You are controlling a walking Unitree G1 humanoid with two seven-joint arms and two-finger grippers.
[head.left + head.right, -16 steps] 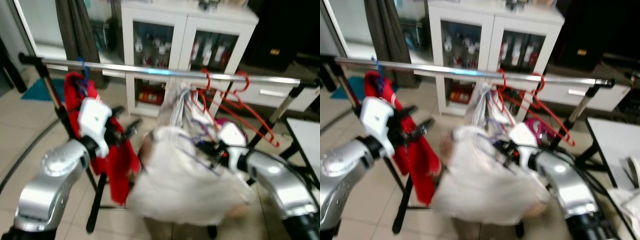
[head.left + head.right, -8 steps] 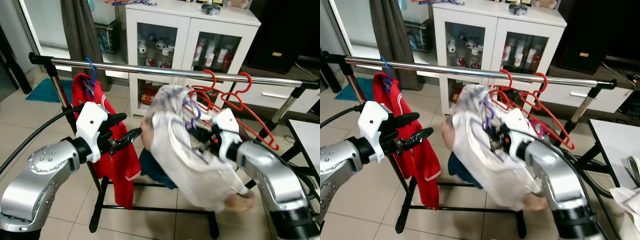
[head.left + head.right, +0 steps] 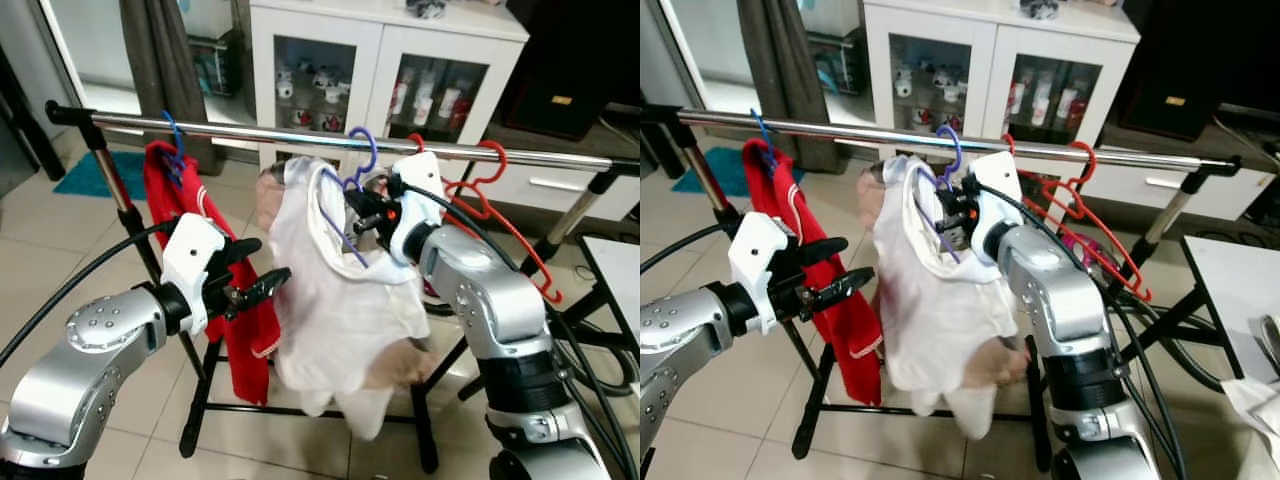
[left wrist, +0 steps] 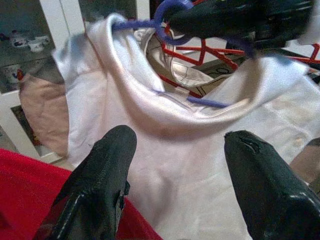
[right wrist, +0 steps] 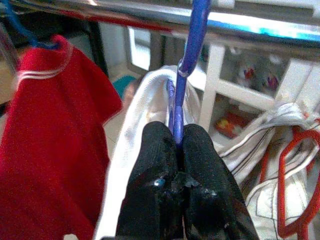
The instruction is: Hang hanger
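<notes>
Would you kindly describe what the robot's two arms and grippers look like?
Both arms are rounded silver shells with black joints and a white block at each wrist. The left gripper and right gripper each have two long black fingers. Black cables run along the left arm and down beside the right arm.

Polished chrome rail [image 3: 250, 135], glossy metal w/ bright streaks; matt black end cap & uprights. Purple hanger [image 3: 355, 170]: thin smooth plastic, slight sheen. White shirt [image 3: 340, 310] on it: soft cloth, faint satin shine at collar, creased. Red garment [image 3: 230, 300]: matt knit cloth, white trim. Red hangers [image 3: 500, 215]: thin, glossy. Right gripper [image 5: 172, 165] fingers: matt black, finely textured rubbery skin; left gripper [image 4: 175, 175] fingers same, dull sheen. Arms: brushed silver metal, white glossy plastic wrist housings. Cabinet [image 3: 385, 60]: smooth white paint, glass doors. Floor tiles [image 3: 60, 250]: pale, semi-gloss
</notes>
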